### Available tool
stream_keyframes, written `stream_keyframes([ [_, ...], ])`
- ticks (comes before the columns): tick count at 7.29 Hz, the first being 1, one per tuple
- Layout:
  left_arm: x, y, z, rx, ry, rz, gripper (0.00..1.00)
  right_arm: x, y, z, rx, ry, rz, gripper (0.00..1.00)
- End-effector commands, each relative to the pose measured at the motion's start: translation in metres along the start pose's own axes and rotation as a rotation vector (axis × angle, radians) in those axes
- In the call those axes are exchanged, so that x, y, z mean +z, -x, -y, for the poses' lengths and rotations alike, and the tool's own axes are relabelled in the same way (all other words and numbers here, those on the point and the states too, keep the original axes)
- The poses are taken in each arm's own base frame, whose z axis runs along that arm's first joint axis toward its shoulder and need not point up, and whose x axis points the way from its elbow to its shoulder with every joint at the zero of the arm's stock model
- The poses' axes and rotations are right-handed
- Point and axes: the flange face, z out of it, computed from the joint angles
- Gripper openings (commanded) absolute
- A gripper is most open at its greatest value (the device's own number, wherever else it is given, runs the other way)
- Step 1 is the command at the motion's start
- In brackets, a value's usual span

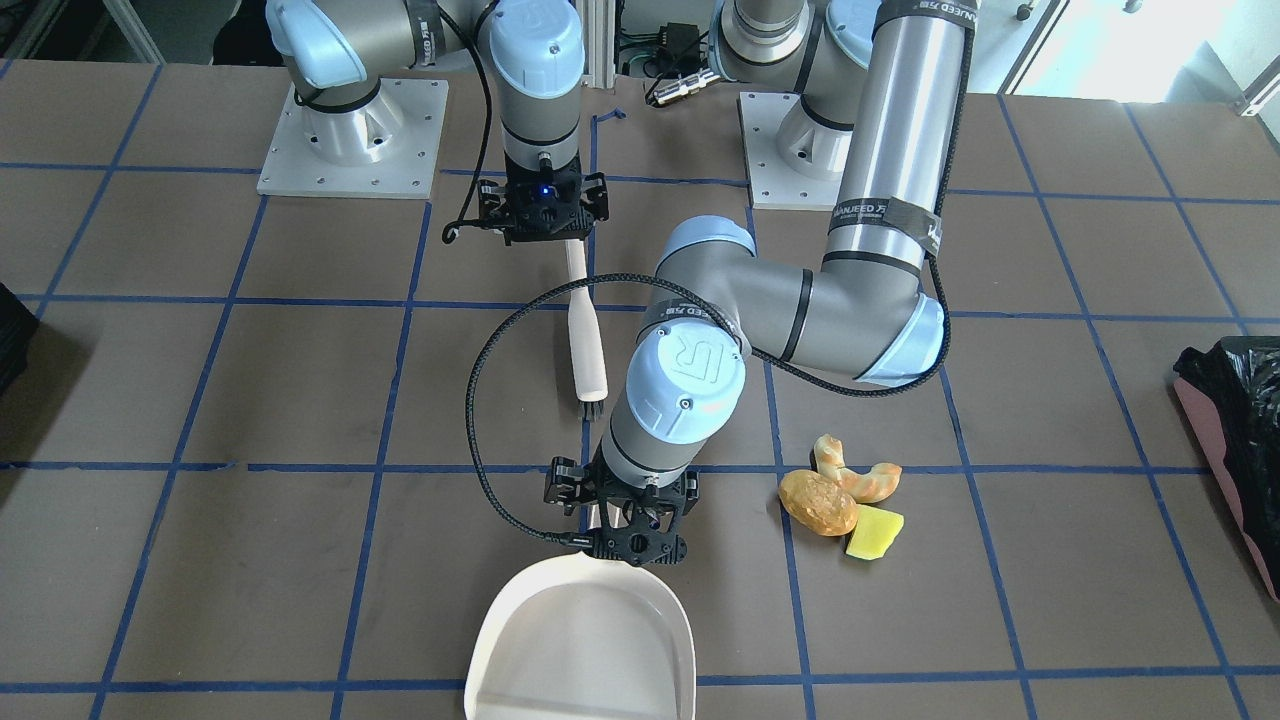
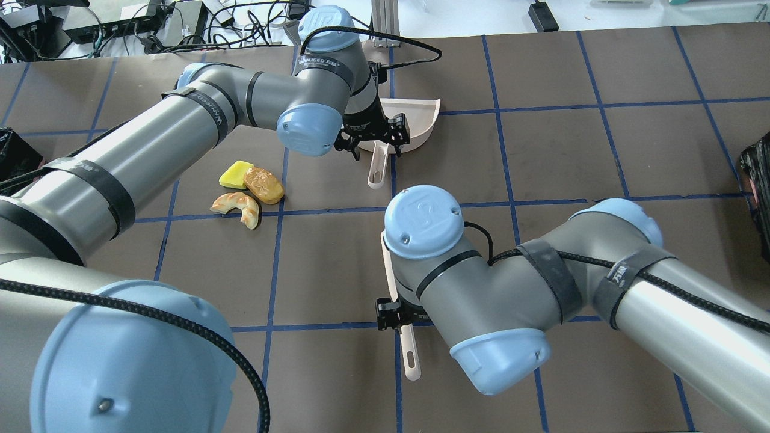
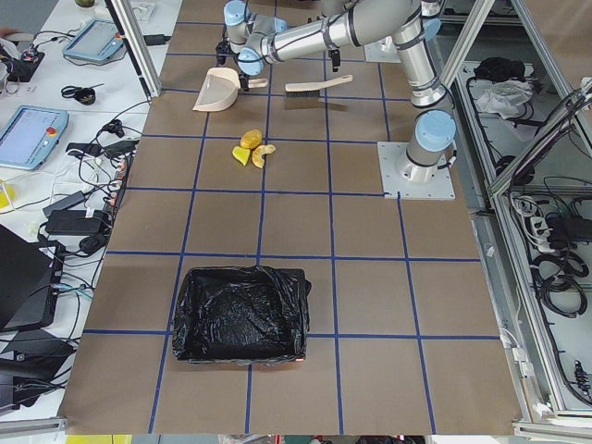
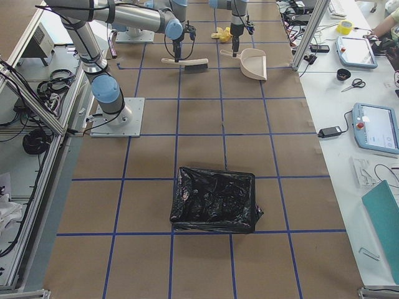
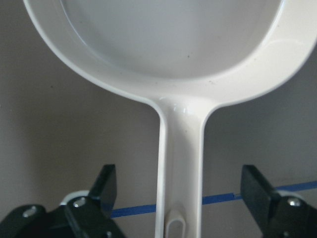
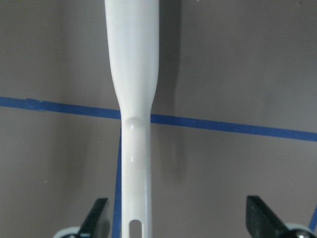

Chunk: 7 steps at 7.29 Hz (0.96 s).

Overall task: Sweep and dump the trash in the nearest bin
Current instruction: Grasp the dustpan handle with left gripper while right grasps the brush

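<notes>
Okay, the bin (image 1: pixel 1245 400) is cut off at the front view's right edge; only black bag and a pink strip show. In the overhead view the brush (image 1: pixel 585 340) is mostly hidden under the right arm. Left arm bent, wrist pointing down. Left gripper (image 5: pixel 182 193) is spread wide either side of the dustpan (image 1: pixel 580 640) handle, not touching. Right gripper (image 6: pixel 178 218) is likewise apart, straddling the brush handle. Trash sits right of centre in the front view: brown lump (image 1: pixel 818 503), pastry (image 1: pixel 860 475), yellow wedge (image 1: pixel 875 533), clustered and touching.
</notes>
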Motion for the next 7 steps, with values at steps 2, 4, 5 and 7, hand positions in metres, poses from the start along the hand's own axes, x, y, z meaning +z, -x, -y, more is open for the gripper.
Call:
stream_keyframes([
  [2, 0.013, -0.003, -0.01, 0.028, 0.028, 0.006, 0.4, 0.035, 0.015, -0.012, 0.011, 0.034, -0.009, 0.93],
  [4, 0.004, -0.003, -0.011, 0.044, 0.016, 0.003, 0.0, 0.039, 0.015, -0.014, 0.012, 0.045, -0.009, 0.92],
  [5, -0.002, -0.004, -0.011, 0.056, 0.007, 0.002, 0.0, 0.039, 0.015, -0.015, 0.01, 0.047, -0.003, 0.91],
  [7, -0.006, -0.003, -0.01, 0.077, -0.001, 0.01, 0.0, 0.038, 0.017, -0.015, 0.014, 0.055, 0.015, 0.83],
])
